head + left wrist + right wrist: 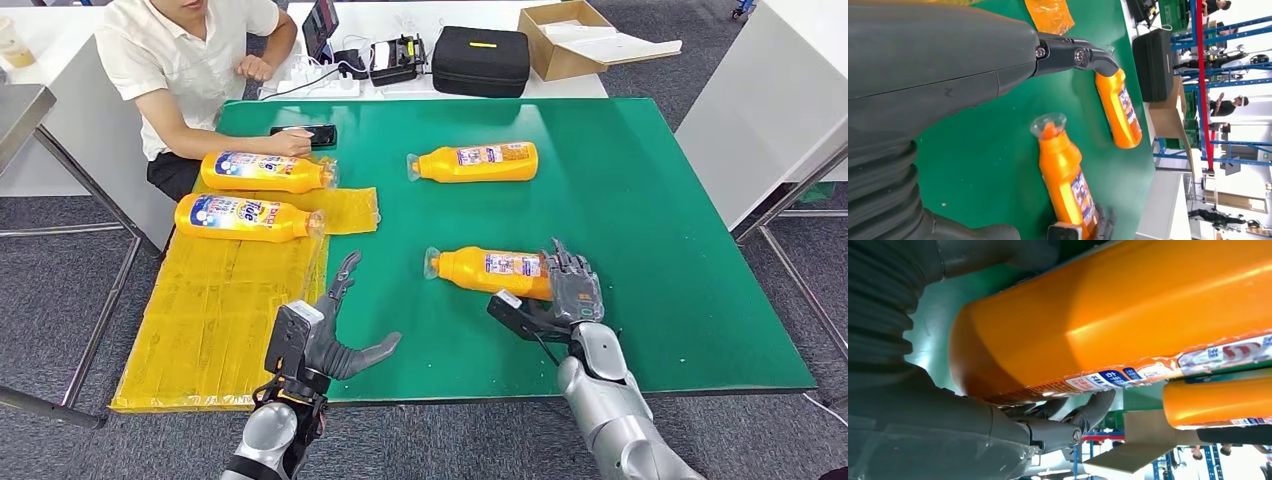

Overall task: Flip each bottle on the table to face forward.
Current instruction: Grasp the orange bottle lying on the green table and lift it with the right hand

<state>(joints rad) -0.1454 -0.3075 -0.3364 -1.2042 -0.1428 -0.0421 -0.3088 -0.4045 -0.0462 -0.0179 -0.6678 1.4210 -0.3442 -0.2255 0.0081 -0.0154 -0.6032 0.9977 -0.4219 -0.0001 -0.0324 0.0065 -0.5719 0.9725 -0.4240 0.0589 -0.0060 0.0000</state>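
Two orange bottles lie on the green table (pixel 660 250) with their back labels up: a far one (pixel 480 162) and a near one (pixel 485 268). My right hand (pixel 570 288) holds the near bottle (pixel 1128 315) at its base end, fingers (pixel 1058 432) curled round one side and the thumb on the other. Two more bottles (pixel 265 172) (pixel 245 217) lie on the yellow mat (pixel 210 310) with their blue front labels up. Over the table's front edge beside the mat, my left hand (pixel 335 330) is open and holds nothing. The left wrist view shows the near bottle (pixel 1065 175) and the far one (pixel 1120 110).
A person sits at the far left corner, one hand resting on a black phone (pixel 305 135) close to the far mat bottle. Behind the green table a white desk carries a black case (pixel 480 60), a cardboard box (pixel 565 35) and cables.
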